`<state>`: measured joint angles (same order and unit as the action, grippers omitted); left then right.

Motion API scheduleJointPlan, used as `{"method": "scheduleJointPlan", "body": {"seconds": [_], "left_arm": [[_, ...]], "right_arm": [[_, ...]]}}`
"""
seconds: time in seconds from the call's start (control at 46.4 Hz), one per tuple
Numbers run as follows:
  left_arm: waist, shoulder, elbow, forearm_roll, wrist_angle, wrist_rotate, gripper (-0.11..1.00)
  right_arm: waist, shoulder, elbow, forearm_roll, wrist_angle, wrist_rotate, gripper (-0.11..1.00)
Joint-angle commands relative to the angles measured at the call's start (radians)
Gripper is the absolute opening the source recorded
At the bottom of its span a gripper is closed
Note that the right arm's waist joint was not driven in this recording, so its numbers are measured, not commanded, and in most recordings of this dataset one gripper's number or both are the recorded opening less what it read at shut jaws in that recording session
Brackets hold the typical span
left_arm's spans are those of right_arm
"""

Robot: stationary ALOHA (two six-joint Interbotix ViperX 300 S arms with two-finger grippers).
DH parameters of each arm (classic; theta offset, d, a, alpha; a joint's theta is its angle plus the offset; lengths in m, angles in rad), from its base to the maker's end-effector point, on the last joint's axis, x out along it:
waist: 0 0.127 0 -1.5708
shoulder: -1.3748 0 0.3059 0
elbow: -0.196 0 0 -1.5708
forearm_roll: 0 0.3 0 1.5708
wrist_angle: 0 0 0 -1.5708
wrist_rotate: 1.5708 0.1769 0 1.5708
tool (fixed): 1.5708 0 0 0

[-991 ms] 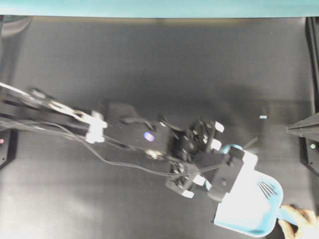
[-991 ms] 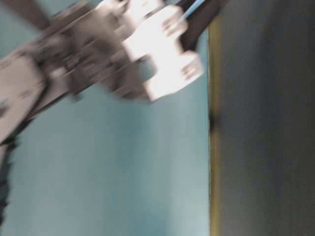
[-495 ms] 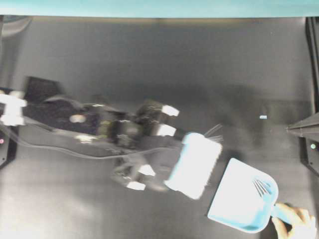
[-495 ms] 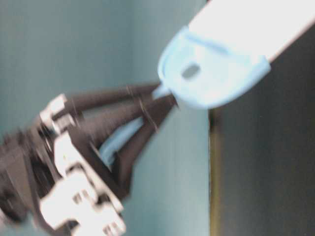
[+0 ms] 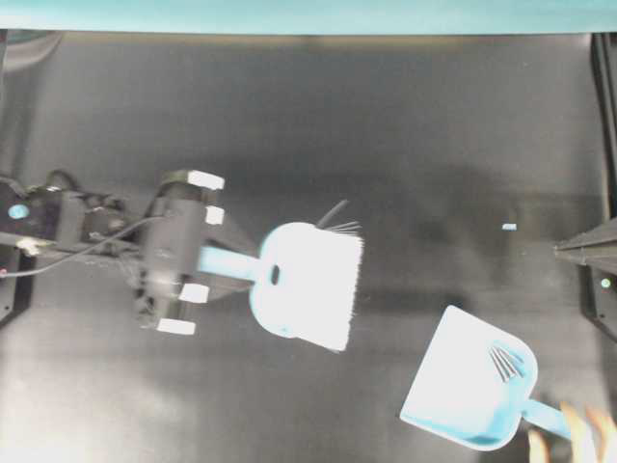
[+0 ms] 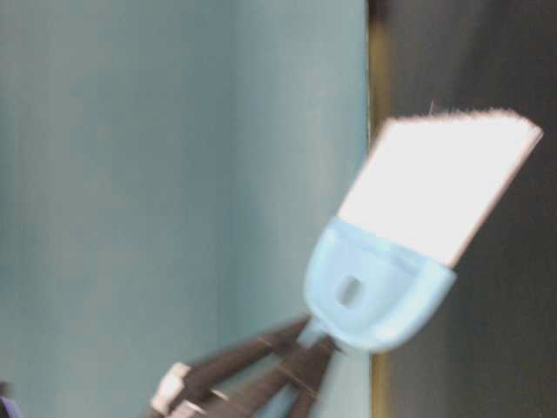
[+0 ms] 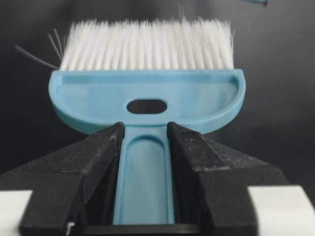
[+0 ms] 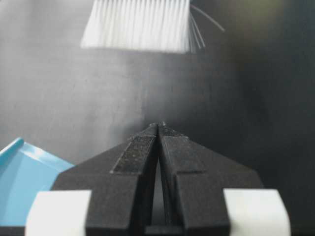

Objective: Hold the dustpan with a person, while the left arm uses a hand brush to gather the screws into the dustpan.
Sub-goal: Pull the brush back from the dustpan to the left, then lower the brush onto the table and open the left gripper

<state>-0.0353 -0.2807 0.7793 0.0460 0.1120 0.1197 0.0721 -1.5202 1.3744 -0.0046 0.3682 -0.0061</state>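
The light blue hand brush [image 5: 308,285], white bristles toward the right, hangs over the middle of the table. My left gripper [image 7: 145,129] is shut on its thin handle, fingertips against the brush head; the left arm [image 5: 106,227] reaches in from the left edge. The light blue dustpan [image 5: 461,391] lies at the lower right, mouth toward the brush, apart from it. Several screws [image 5: 506,362] lie bunched inside near its back. The person's hand [image 5: 578,439] is at the dustpan's handle. My right gripper [image 8: 158,126] is shut and empty at the right edge [image 5: 559,250].
A small light blue scrap [image 5: 509,228] lies on the black table right of the brush. A teal wall [image 5: 308,14] runs along the far edge. The brush [image 6: 409,252] shows in the table-level view. A dustpan corner [image 8: 19,177] shows beside my right gripper.
My left arm has pulled the brush back to the left, away from the dustpan's mouth. The dustpan holds its place with the screws inside; the hand has slipped lower at the frame edge.
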Motion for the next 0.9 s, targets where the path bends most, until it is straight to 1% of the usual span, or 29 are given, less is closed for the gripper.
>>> {"method": "scheduleJointPlan", "body": {"seconds": [0.0, 0.172, 0.323, 0.668, 0.883], "left_arm": [[0.008, 0.006, 0.031, 0.002, -0.043, 0.000, 0.31], [0.014, 0.049, 0.051, 0.000, -0.078, 0.000, 0.31], [0.021, 0.052, 0.058, 0.002, -0.097, 0.000, 0.31], [0.041, 0.069, 0.123, 0.002, -0.222, -0.002, 0.31], [0.041, 0.104, 0.123, 0.002, -0.233, -0.002, 0.31]], "right_arm": [[0.000, 0.005, -0.006, -0.003, -0.008, -0.006, 0.00], [0.000, 0.005, -0.006, -0.003, -0.008, -0.006, 0.00], [0.000, 0.005, -0.006, -0.002, -0.008, -0.006, 0.00], [0.000, 0.005, -0.006, -0.003, -0.008, -0.005, 0.00], [0.000, 0.005, -0.006, -0.003, -0.008, -0.006, 0.00]]}}
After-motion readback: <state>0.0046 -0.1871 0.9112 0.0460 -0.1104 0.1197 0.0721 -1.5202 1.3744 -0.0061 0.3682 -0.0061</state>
